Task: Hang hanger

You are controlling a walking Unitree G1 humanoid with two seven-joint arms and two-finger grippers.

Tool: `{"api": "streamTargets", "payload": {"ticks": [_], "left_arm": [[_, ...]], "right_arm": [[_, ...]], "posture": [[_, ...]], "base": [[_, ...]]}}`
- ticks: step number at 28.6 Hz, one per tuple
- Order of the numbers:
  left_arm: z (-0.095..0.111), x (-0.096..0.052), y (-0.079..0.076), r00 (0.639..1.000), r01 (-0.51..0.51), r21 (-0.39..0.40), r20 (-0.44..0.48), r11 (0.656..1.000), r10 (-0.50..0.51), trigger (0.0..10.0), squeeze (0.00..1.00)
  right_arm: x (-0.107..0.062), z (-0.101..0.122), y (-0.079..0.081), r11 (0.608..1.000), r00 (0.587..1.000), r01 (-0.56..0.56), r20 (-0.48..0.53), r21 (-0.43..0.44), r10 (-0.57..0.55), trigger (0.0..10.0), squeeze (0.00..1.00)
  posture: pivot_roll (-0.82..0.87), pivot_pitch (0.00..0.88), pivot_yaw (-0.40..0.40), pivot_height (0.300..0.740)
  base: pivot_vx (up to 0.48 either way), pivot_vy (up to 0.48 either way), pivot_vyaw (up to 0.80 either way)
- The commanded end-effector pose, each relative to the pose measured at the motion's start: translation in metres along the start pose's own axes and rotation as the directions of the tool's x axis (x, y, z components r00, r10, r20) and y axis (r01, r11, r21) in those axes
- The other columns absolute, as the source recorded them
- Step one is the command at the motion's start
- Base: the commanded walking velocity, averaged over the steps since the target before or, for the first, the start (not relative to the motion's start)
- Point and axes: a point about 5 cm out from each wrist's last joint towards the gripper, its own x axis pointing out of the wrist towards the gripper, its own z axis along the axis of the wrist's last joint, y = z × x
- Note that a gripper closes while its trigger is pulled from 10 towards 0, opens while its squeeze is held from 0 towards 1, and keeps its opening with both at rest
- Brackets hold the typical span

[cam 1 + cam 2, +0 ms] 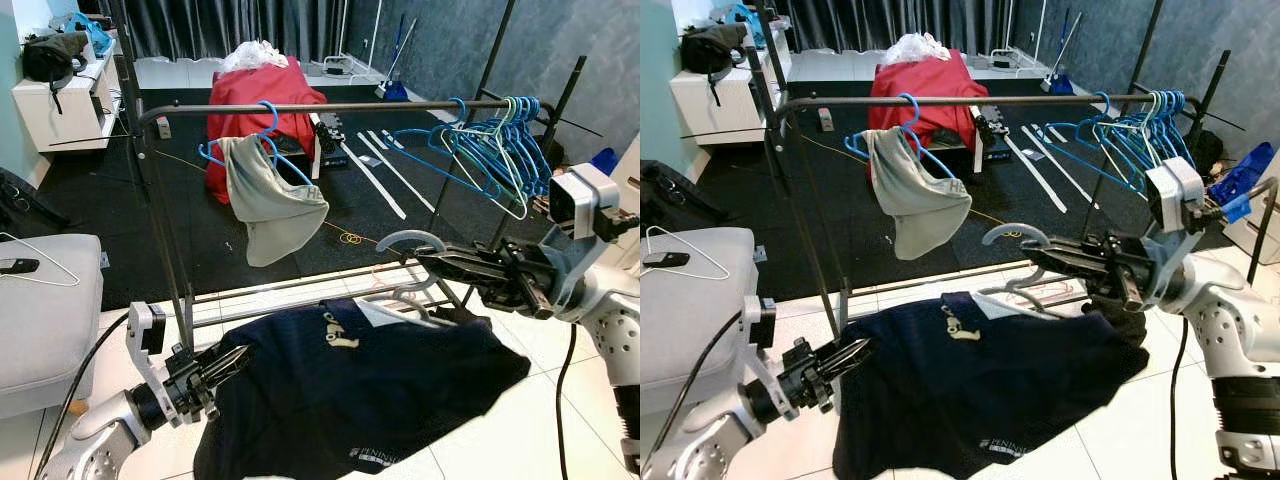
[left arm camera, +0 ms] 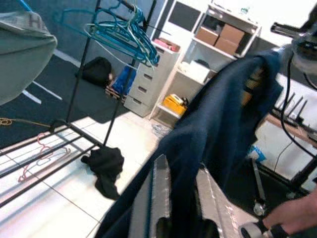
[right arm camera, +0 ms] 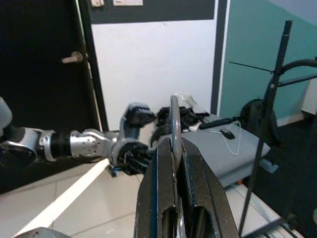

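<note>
Hanger (image 1: pixel 408 262), grey, carries a navy shirt (image 1: pixel 370 385) and sits low in front of the rack rail (image 1: pixel 330 106), well below it. I see my right pincer (image 1: pixel 428 258) clenched on the hanger's hook, which curves up past the fingertips. My left pincer (image 1: pixel 232 360) is clenched on the shirt's edge, holding the fabric out to the side. On the rail: a blue hanger with a grey garment (image 1: pixel 268 195), and a bunch of empty blue hangers (image 1: pixel 495 145) near the far end.
</note>
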Motion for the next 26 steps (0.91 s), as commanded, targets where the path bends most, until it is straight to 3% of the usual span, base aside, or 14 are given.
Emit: {"api": "streamTargets", "payload": {"ticks": [1, 5, 13, 16, 17, 19, 20, 21, 22, 26], "left_arm": [[0.009, -0.005, 0.008, 0.997, -0.068, 0.027, 0.036, 0.997, 0.067, 0.0, 0.0], [0.016, -0.012, 0.017, 0.991, -0.126, 0.055, 0.051, 0.99, 0.123, 0.0, 0.0], [0.035, -0.03, 0.043, 0.951, -0.307, 0.181, 0.083, 0.934, 0.297, 0.0, 0.0], [0.036, -0.03, 0.043, 0.954, -0.3, 0.179, 0.074, 0.937, 0.291, 0.0, 0.0], [0.034, -0.028, 0.041, 0.958, -0.286, 0.181, 0.051, 0.941, 0.281, 2.2, 0.0], [0.034, -0.028, 0.041, 0.958, -0.286, 0.181, 0.051, 0.941, 0.281, 2.2, 0.0], [0.028, -0.023, 0.036, 0.969, -0.244, 0.184, 0.008, 0.952, 0.247, 10.0, 0.48], [0.028, -0.023, 0.036, 0.969, -0.244, 0.184, 0.008, 0.952, 0.247, 10.0, 0.48], [0.019, -0.017, 0.028, 0.979, -0.194, 0.168, -0.031, 0.967, 0.201, 10.0, 1.0], [0.009, -0.01, 0.019, 0.987, -0.139, 0.138, -0.061, 0.981, 0.148, 10.0, 1.0]], "right_arm": [[0.0, 0.0, 0.001, 1.0, 1.0, -0.014, -0.005, -0.006, 0.014, 10.0, 0.0], [0.0, -0.007, 0.001, 1.0, 0.999, -0.001, -0.049, -0.006, 0.001, 10.0, 0.0], [-0.01, -0.029, 0.008, 0.999, 0.986, 0.024, -0.168, 0.036, -0.017, 10.0, 0.0], [-0.012, -0.029, 0.007, 0.999, 0.986, 0.038, -0.166, 0.03, -0.033, 10.0, 0.0], [-0.012, -0.027, 0.006, 0.999, 0.986, 0.049, -0.159, 0.018, -0.046, 10.0, 0.0], [-0.012, -0.027, 0.006, 0.999, 0.986, 0.049, -0.159, 0.018, -0.046, 10.0, 0.0], [-0.011, -0.023, 0.003, 0.998, 0.988, 0.066, -0.136, -0.007, -0.066, 10.0, 0.0], [-0.011, -0.023, 0.003, 0.998, 0.988, 0.066, -0.136, -0.007, -0.066, 10.0, 0.0], [-0.008, -0.017, 0.001, 0.997, 0.992, 0.076, -0.096, -0.026, -0.078, 10.0, 0.0], [-0.004, -0.01, -0.001, 0.996, 0.996, 0.076, -0.045, -0.035, -0.077, 10.0, 0.0]], "posture": [[-0.1, 0.047, -0.078, 0.74], [-0.1, 0.043, -0.079, 0.74], [-0.1, 0.056, -0.082, 0.74], [-0.1, 0.056, -0.081, 0.74], [-0.11, 0.057, -0.078, 0.74], [-0.11, 0.057, -0.078, 0.74], [-0.11, 0.058, -0.074, 0.74], [-0.11, 0.058, -0.074, 0.74], [-0.11, 0.061, -0.072, 0.74], [-0.12, 0.062, -0.074, 0.74]], "base": [[0.0, 0.0, 0.0], [0.0, 0.0, 0.0], [0.0, 0.0, 0.0], [0.0, 0.0, 0.0], [0.0, 0.0, 0.0], [0.0, 0.0, 0.0], [0.0, 0.0, 0.0], [0.0, 0.0, 0.0], [0.0, 0.0, 0.0], [0.0, 0.0, 0.0]]}}
